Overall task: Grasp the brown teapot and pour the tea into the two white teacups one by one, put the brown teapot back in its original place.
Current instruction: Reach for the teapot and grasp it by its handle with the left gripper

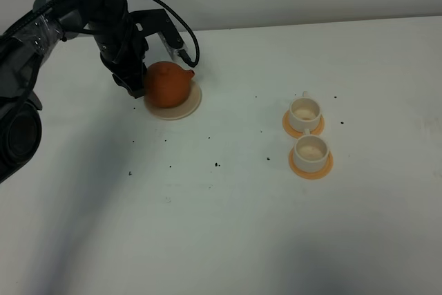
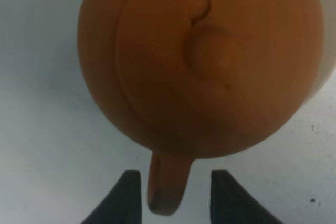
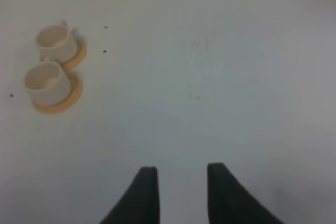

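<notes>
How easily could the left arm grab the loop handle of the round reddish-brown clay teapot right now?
Probably easily: the left gripper is open, its dark fingers either side of the loop handle of the round reddish-brown clay teapot, with small gaps and nothing else between.

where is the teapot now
In the high view the teapot sits on the saucer, left rear of the table, its handle between the fingers of the left gripper, well left of the cups.

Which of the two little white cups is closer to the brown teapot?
The back cup, the one farther from the camera. The front cup sits a bit farther from the teapot.
</notes>
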